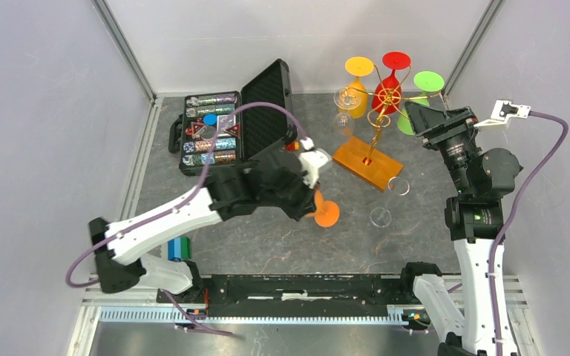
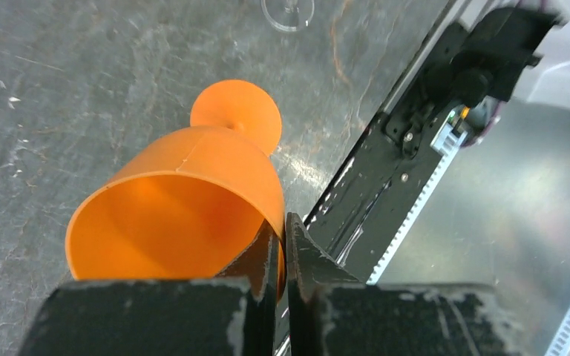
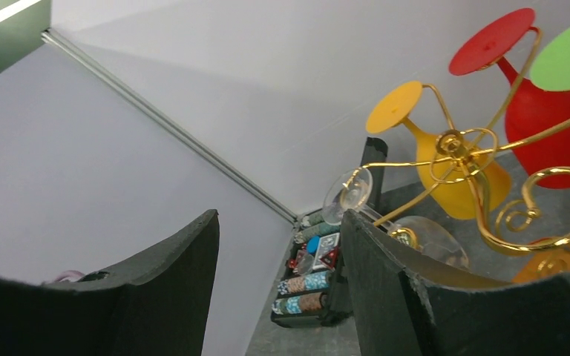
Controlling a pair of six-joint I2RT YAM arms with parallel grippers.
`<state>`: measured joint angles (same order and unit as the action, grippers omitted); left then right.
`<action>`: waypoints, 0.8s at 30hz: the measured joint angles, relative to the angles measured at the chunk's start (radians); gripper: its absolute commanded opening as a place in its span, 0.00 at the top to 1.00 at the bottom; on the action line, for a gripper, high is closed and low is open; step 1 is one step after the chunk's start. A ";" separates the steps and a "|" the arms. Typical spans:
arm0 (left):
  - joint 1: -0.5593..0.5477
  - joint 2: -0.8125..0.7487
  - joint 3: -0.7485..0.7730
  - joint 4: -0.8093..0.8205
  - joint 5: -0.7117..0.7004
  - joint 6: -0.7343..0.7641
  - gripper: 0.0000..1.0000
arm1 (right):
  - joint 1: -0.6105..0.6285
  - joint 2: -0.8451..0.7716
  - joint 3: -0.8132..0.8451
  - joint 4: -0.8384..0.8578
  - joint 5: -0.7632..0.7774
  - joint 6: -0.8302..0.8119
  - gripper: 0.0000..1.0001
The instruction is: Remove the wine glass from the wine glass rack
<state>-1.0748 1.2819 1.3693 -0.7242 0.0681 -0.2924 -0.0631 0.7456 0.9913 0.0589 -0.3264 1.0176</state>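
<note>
At the far left of the table lies a black case with its lid standing open, and small blue and green blocks sit near the left arm's base. Right of the case, the left claw is clenched on the rim of the orange glass, with one finger inside the bowl and one outside. This glass is off the rack. It is tilted over the table in front of the rack's wooden base, with its foot toward the near edge. Whether the foot touches the table, I cannot tell. On the rack hang upside down a hanging clear glass, a yellow glass, a red glass and a green glass. A clear glass stands just right of the base. Furthest right, the right claw is released and holds nothing. It is close beside the rack, and in the top view it partly covers the green glass.
</note>
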 measured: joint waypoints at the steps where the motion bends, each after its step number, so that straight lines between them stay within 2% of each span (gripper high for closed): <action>1: -0.029 0.039 0.020 -0.016 -0.020 0.004 0.98 | 0.000 0.000 0.006 -0.026 0.010 -0.019 0.36; 4: -0.096 0.150 0.093 -0.071 -0.061 0.014 0.98 | 0.000 -0.009 0.019 -0.103 0.055 -0.065 0.36; 10: -0.172 0.364 0.265 -0.147 -0.111 0.014 0.98 | 0.000 -0.072 0.071 -0.272 0.262 -0.198 0.36; 16: -0.183 0.520 0.355 -0.182 -0.139 0.014 0.98 | 0.000 -0.125 0.136 -0.367 0.451 -0.333 0.36; 24: -0.183 0.657 0.460 -0.223 -0.191 0.029 0.98 | 0.000 -0.130 0.142 -0.435 0.525 -0.401 0.36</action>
<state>-1.2583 1.9385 1.8297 -0.9470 -0.1226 -0.2638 -0.0631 0.6151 1.1328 -0.3756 0.1982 0.6167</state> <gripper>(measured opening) 0.054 0.645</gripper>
